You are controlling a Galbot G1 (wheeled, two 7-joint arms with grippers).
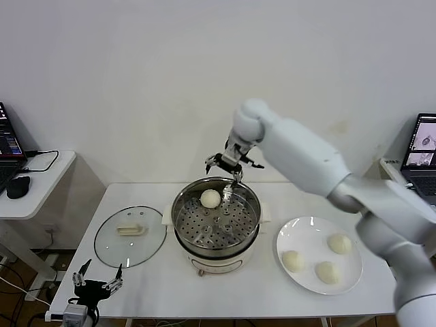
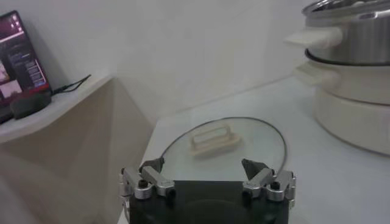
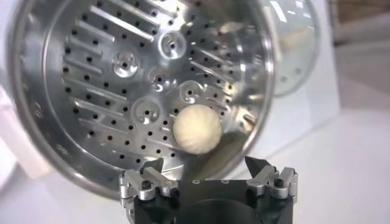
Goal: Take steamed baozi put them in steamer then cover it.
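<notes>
At the far left, a side table (image 1: 41, 178) holds a laptop (image 1: 8, 146) and a mouse (image 1: 18, 185). The left gripper (image 1: 98, 283) is parked low at the near left corner of the white table (image 1: 225, 286), its fingers (image 2: 149, 178) spread apart and empty. Just beyond it the cover (image 1: 130, 235) lies flat on the table, handle up, close beside the steamer (image 1: 216, 225) on its left.

The steamer stands mid-table with its perforated tray (image 3: 146, 85) exposed. One baozi (image 1: 210, 198) sits on the tray near the far rim, slightly left of centre; in the right wrist view it shows as a pleated bun (image 3: 196, 129) resting on the perforated steel.

The right gripper (image 1: 229, 162) hangs over the steamer's far rim, above and just right of that baozi, not touching it. Its fingers (image 3: 267, 173) stand apart with nothing between them.

Right of the steamer, a white plate (image 1: 300, 235) carries three more baozi (image 1: 339, 243): one near its left side, one toward the front, one toward the right. At the far right edge another laptop (image 1: 422, 155) stands open.
</notes>
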